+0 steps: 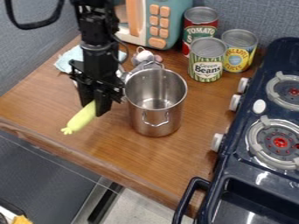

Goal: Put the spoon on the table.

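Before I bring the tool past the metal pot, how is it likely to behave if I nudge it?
The metal pot is open and hollow, so probably fairly light for its size. Its smooth, curved wall may be slippery to pinch; the wire handle might hold better. It stands upright and looks wider than tall, but a push near the rim could tip it.

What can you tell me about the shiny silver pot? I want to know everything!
The pot is round and shiny, and looks like metal. It stands upright, open at the top. A thin handle loops on its front and another at its back. It sits on the wooden table beside the gripper holding a yellow toy, but I can't tell whether gripper and pot touch.
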Robot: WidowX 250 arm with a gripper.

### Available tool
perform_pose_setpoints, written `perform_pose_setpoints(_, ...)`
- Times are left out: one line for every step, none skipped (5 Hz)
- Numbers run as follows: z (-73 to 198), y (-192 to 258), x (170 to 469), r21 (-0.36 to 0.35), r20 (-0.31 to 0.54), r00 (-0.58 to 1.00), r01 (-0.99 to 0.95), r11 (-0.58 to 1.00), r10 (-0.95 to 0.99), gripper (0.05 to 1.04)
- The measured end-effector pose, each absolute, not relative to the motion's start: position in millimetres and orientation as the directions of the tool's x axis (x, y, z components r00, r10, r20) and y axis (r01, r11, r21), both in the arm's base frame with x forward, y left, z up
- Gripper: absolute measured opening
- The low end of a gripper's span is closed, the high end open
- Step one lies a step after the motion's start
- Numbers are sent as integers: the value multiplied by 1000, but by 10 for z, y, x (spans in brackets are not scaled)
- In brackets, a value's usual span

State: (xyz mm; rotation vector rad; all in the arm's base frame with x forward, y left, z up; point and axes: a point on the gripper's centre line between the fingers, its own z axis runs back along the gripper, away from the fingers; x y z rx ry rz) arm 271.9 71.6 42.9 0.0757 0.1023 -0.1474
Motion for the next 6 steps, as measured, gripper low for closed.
perform_pose_setpoints(367, 630, 2636, 75, -140, 975, 184, 980, -172, 370)
perform_pose_setpoints(317, 469, 2576, 71, -162, 959, 247, 966, -233, 370)
perform_pose_setpoints(379, 344, 2536, 75, -145, 948, 297, 952, -284, 370)
perform_pose_setpoints(503, 182, 2474, 58, -97, 926, 370, 927, -364, 370)
perform_pose_setpoints(509, 147, 2489, 20, -69, 916, 396, 918, -394, 370)
perform_pose_setpoints(509, 128, 2478, 11, -74, 908, 414, 910, -412, 370)
